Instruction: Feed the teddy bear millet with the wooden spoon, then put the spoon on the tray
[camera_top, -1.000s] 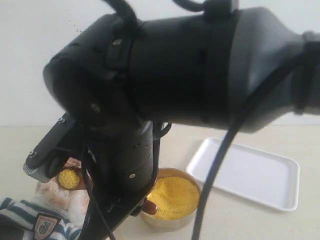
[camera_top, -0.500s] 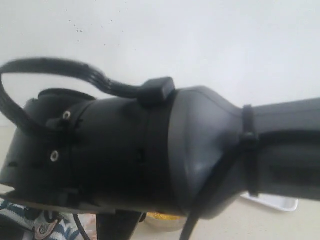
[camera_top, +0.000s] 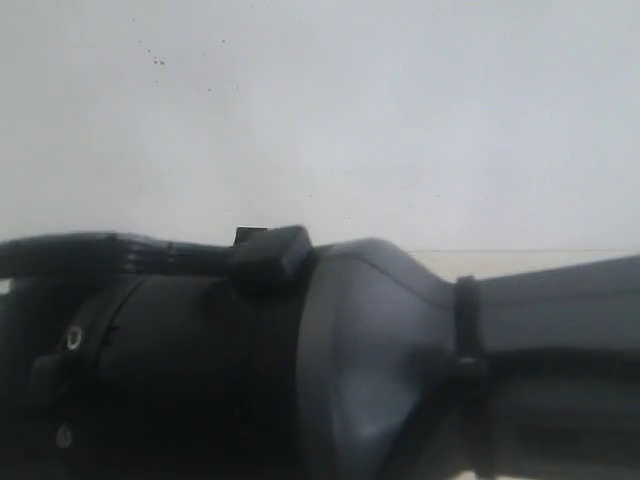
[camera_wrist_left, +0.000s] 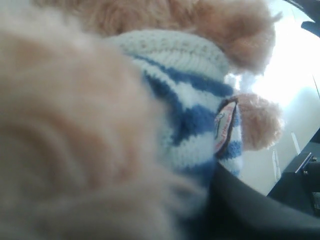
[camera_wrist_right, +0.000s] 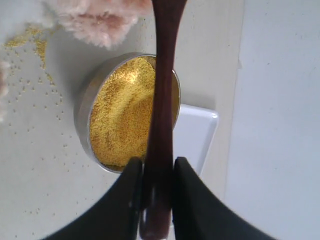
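Your exterior view gives you almost nothing: a black arm (camera_top: 350, 370) lies across its lower half, close to the lens, and above it there is only pale wall (camera_top: 320, 120). None of the task's things show there, so go by the wrist cameras.

The right wrist view carries most of what you need. The right hand (camera_wrist_right: 157, 165) is clamped on the wooden spoon (camera_wrist_right: 162, 100), one black finger on each side of the thin handle. The handle runs out over the millet (camera_wrist_right: 122, 115), and the spoon's bowl end leaves the picture, so you cannot see what it carries. The millet fills a round metal bowl (camera_wrist_right: 82, 107) on the bench (camera_wrist_right: 35, 165). The white tray (camera_wrist_right: 192, 132) sits just beside the bowl, close to where the bench meets the wall. Loose grains (camera_wrist_right: 37, 45) are scattered over the open bench on the bowl's other side.

The left wrist view shows only the teddy bear (camera_wrist_left: 100, 125) – blurred fur very close, its striped shirt (camera_wrist_left: 190, 115) and badge (camera_wrist_left: 225, 125). A dark curved shape (camera_wrist_left: 240, 205) lies against the shirt. Whether the left hand is open or closed, you cannot tell.

The bear's fur also shows in the right wrist view, near the bowl's rim and beside the spoon.
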